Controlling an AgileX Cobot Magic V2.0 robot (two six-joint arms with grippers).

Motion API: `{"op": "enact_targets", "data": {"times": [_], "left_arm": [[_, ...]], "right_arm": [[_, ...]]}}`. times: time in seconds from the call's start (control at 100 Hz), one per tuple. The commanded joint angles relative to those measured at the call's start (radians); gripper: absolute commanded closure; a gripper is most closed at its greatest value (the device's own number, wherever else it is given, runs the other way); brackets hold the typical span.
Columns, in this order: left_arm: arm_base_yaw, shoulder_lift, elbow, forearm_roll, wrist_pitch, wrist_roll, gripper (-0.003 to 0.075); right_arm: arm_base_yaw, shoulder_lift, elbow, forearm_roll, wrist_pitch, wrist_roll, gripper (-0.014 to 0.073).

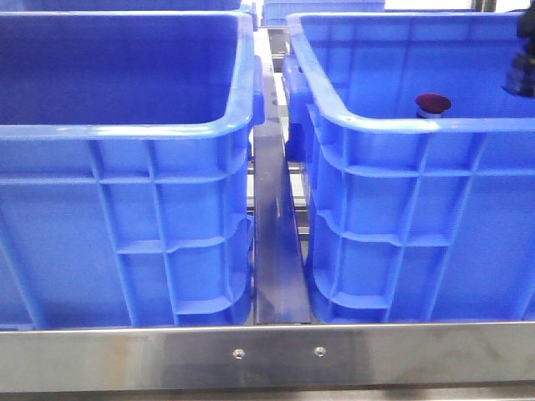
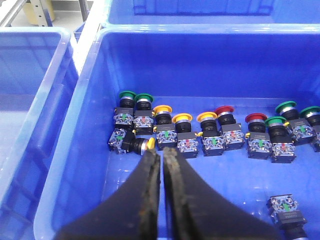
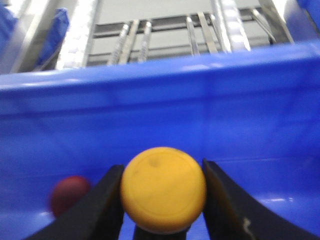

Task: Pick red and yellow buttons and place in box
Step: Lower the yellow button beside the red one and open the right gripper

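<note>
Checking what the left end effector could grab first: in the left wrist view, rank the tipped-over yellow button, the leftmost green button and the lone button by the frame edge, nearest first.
1. Tipped-over yellow button, right at the left end effector tips.
2. Leftmost green button, beyond it, at the row's end.
3. Lone button, off to the side, apart from the row.

The red button (image 1: 433,104) stands inside the right-hand box (image 1: 401,125), its dark red cap up on a silvery collar, just showing above the box's near rim and roughly midway along that rim. In the right wrist view it is a blurred red blob (image 3: 70,195) low against the box's blue wall. The yellow button (image 3: 163,189) has a round yellow-orange cap facing the camera, above a dark body, and sits between the two dark fingers of the right gripper (image 3: 163,200), which press its sides, inside the same box.
</note>
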State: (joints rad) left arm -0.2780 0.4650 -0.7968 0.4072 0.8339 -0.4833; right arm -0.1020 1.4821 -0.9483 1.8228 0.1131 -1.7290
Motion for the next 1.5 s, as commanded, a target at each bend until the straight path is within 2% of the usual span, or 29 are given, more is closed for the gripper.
{"op": "enact_targets", "data": {"times": [0.0,0.61,1.26,1.35,1.49], "left_arm": [[0.002,0.006,-0.025,0.018,-0.073,-0.003,0.0739],[0.002,0.006,-0.025,0.017,-0.082,-0.003,0.0739],[0.002,0.006,-0.025,0.014,-0.082,-0.003,0.0739],[0.002,0.006,-0.025,0.014,-0.082,-0.003,0.0739],[0.002,0.006,-0.025,0.014,-0.082,-0.003,0.0739]], "right_arm": [[-0.044,0.012,-0.052,0.096,0.085,-0.015,0.0536],[-0.07,0.269,-0.215,0.096,0.108,-0.027,0.0536],[-0.054,0.283,-0.137,0.095,0.105,-0.027,0.0531],[-0.054,0.283,-0.134,0.095,0.108,-0.027,0.0481],[-0.054,0.283,-0.132,0.095,0.138,-0.027,0.0312]]}}
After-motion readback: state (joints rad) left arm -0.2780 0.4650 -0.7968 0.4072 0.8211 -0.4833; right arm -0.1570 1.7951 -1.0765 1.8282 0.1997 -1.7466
